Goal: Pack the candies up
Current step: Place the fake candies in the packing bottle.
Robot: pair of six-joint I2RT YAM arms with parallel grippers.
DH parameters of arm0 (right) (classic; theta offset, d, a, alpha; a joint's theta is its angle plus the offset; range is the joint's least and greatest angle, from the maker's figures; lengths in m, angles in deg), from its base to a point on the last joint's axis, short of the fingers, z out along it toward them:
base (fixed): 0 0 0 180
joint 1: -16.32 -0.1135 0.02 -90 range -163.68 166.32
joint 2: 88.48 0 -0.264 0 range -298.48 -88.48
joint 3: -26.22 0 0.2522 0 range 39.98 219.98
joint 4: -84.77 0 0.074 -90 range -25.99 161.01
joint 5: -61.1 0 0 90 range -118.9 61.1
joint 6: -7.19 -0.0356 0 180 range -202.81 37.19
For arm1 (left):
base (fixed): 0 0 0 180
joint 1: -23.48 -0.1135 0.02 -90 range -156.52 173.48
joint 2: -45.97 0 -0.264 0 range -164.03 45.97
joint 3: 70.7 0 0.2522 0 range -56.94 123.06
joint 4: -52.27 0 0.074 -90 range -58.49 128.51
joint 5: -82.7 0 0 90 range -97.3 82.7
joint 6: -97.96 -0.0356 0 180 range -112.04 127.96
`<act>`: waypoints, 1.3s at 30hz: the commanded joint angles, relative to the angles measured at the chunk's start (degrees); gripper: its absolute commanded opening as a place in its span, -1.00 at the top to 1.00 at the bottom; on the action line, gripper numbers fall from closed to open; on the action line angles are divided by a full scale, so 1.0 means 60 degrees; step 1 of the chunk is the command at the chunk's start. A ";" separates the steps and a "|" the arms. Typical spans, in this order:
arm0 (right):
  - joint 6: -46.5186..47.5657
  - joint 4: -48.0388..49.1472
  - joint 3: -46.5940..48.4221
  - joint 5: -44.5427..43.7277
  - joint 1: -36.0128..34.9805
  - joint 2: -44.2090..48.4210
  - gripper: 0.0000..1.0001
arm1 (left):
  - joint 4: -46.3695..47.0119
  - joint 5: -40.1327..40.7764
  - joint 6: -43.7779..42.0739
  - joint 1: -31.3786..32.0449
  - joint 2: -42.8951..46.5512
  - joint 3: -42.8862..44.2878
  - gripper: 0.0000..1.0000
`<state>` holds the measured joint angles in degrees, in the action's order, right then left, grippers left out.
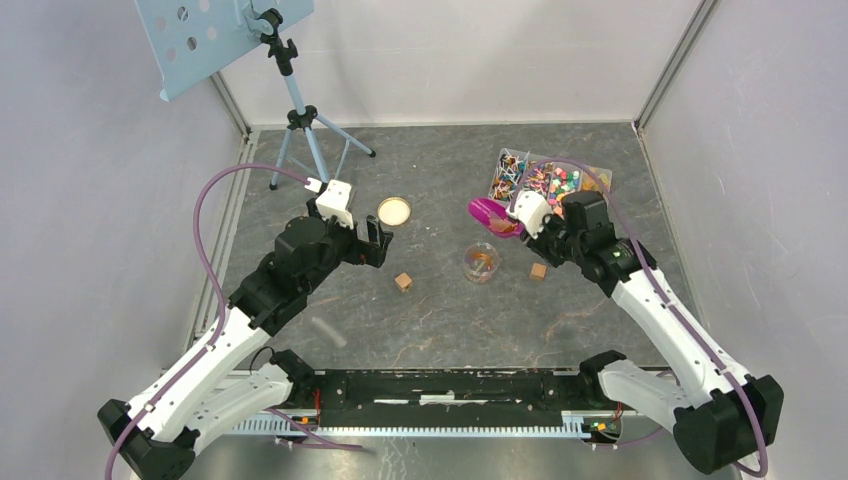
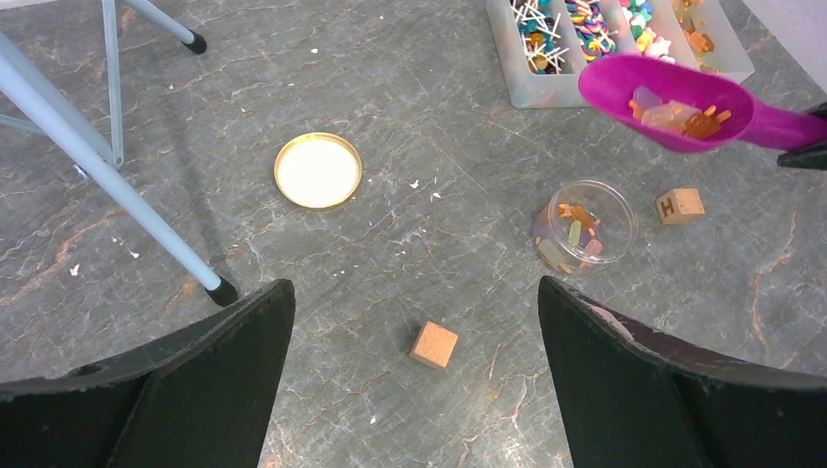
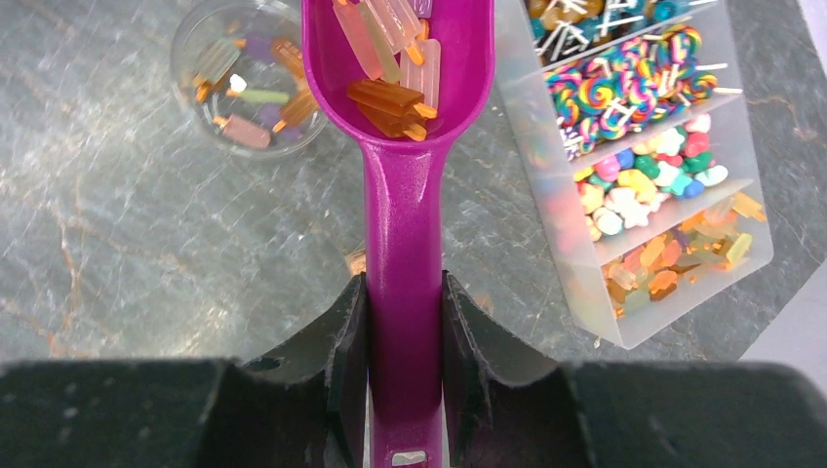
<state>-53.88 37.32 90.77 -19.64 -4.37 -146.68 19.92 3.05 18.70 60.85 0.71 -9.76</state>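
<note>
My right gripper point(image 3: 405, 292) is shut on the handle of a magenta scoop point(image 3: 402, 146). The scoop bowl holds several pink and orange candies point(image 3: 390, 68) and hangs in the air between the tray and the jar point(image 1: 482, 262). The clear round jar point(image 3: 244, 78) stands on the table with a few candies in it. A clear divided tray point(image 3: 741, 210) holds more candies in its compartments. In the top view the scoop point(image 1: 492, 215) sits above and right of the jar. My left gripper point(image 2: 414, 331) is open and empty above a wooden cube point(image 2: 434, 344).
A gold jar lid point(image 1: 394, 211) lies on the table left of the jar. Two brown wooden cubes point(image 1: 403, 282) point(image 1: 538, 271) sit near the jar. A tripod point(image 1: 300, 120) with a blue perforated board stands at the back left. White walls enclose the table.
</note>
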 commanded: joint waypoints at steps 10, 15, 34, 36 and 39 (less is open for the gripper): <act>0.1401 -0.2511 0.1013 -0.1240 -0.1523 0.0135 1.00 | 0.0438 0.0010 -0.0487 0.0017 0.0026 0.0003 -1.00; 0.1314 -0.3168 0.1359 -0.1984 -0.1820 -0.0052 1.00 | 0.0418 0.0050 -0.0487 0.0000 0.0029 0.0003 -1.00; 0.0509 -0.4720 0.2360 -0.3532 -0.2858 -0.0931 1.00 | 0.0432 0.0070 -0.0516 -0.0002 0.0100 -0.0008 -1.00; 0.0363 -0.4895 0.2436 -0.3763 -0.3055 -0.1026 1.00 | 0.0421 0.0090 -0.0516 0.0004 0.0094 -0.0021 -1.00; 0.0198 -0.5026 0.2554 -0.3949 -0.3335 -0.1205 1.00 | 0.0427 0.0094 -0.0531 0.0004 0.0119 -0.0026 -1.00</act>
<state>-50.36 9.12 102.94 -40.06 -22.55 -152.97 20.03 3.07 18.70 60.85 0.71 -9.76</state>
